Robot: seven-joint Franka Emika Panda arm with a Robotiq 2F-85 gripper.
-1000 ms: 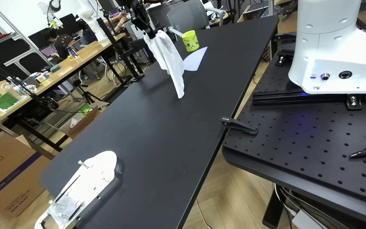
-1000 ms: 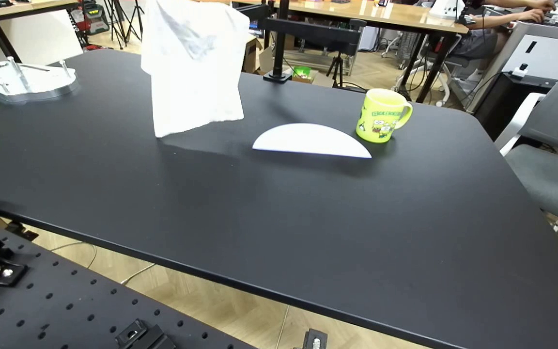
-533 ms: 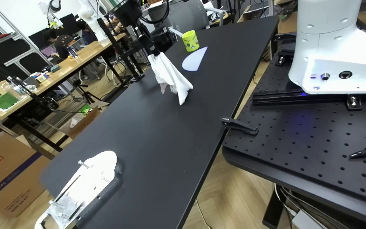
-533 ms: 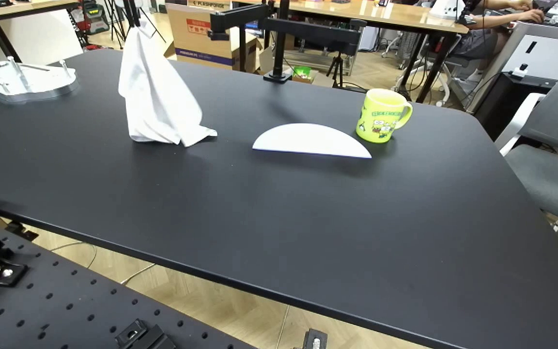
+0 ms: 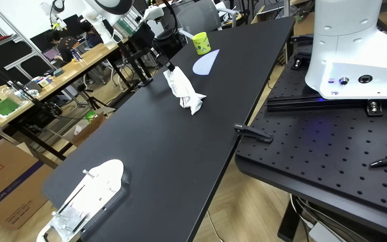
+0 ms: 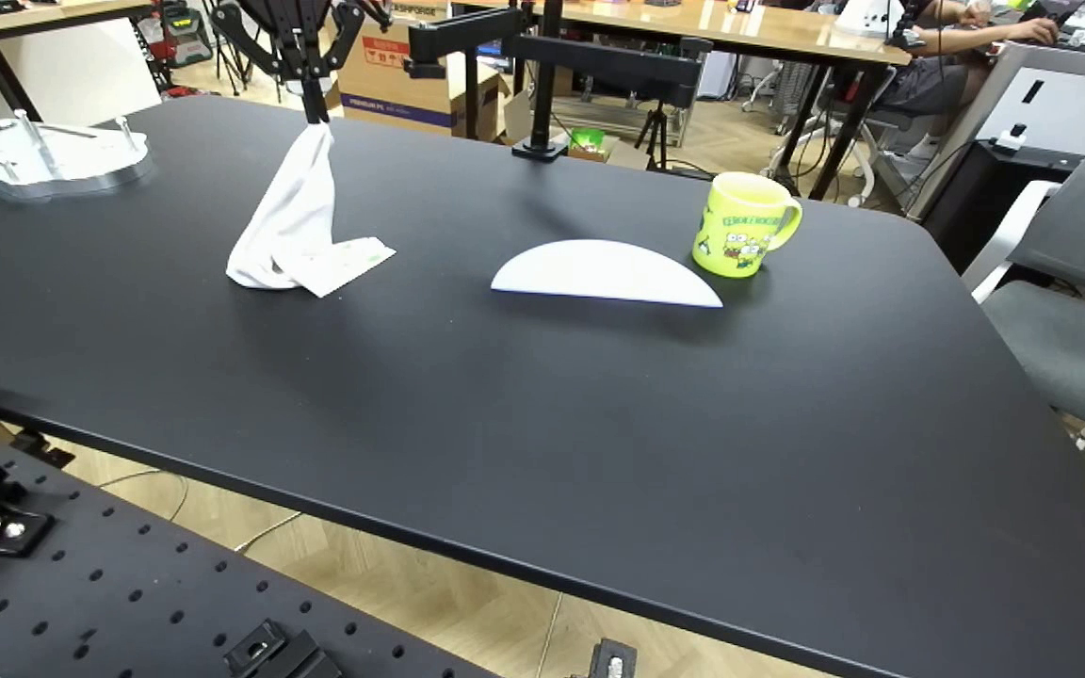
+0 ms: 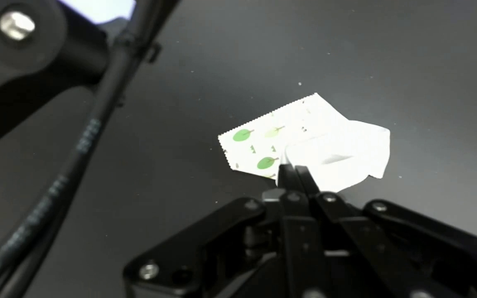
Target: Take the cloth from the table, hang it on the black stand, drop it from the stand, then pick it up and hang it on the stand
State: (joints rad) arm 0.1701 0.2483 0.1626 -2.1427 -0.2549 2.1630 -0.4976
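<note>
I have the jaws of the gripper (image 7: 295, 169) pinched on the cloth (image 6: 286, 226), which hangs below them, lower folds apparently resting on the table (image 6: 599, 424). The black stand (image 6: 547, 56) is off to one side of the jaws. My judgement: drop step in hand; next calls for release, then regripping.

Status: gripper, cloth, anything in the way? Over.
Gripper shut on white cloth, lower end apparently on black table. White semicircular piece, yellow-green mug apart, likely not blocking.
</note>
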